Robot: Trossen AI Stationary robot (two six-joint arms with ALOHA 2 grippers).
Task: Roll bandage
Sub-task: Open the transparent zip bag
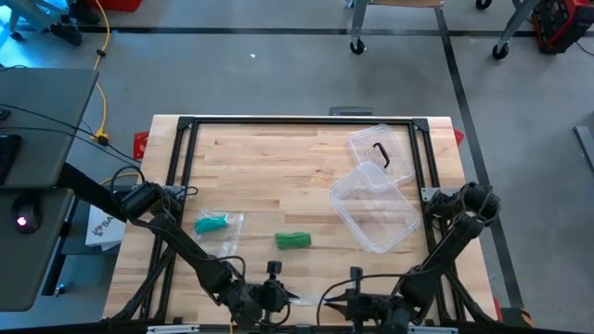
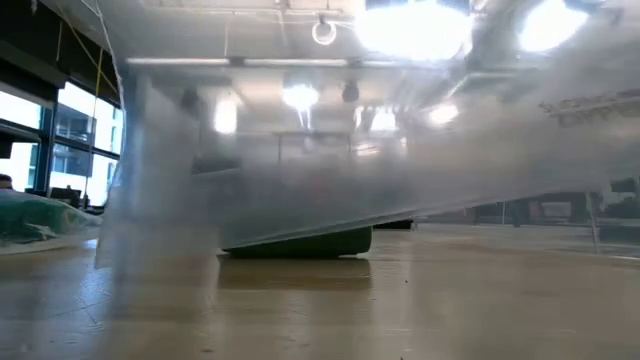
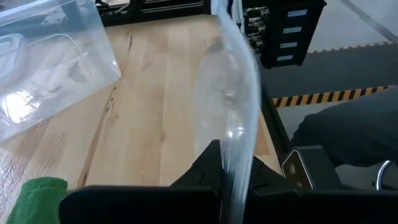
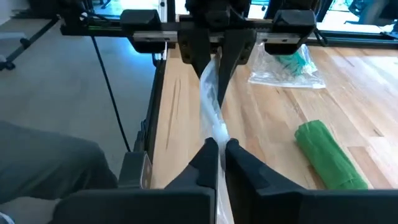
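Note:
A rolled green bandage lies on its side on the wooden table, also in the right wrist view. Near the table's front edge my left gripper and my right gripper face each other, both shut on an empty clear plastic bag stretched between them. In the low view the bag fills most of the picture, with the roll behind it. A second clear bag with green bandage inside lies flat at the left. My left gripper pinches one end of the clear bag between its two fingers, coming level from the table's left. The film runs away from the fingers, lifted clear of the table. My right gripper pinches the bag's other end between its two fingers, coming level from the table's right. The film is a broad flat sheet that reaches to the left gripper's fingers, off the table.
An open clear plastic box and its lid with a black handle lie at the table's right. A black frame runs along the far and side edges. Bare wood lies between the roll and the box.

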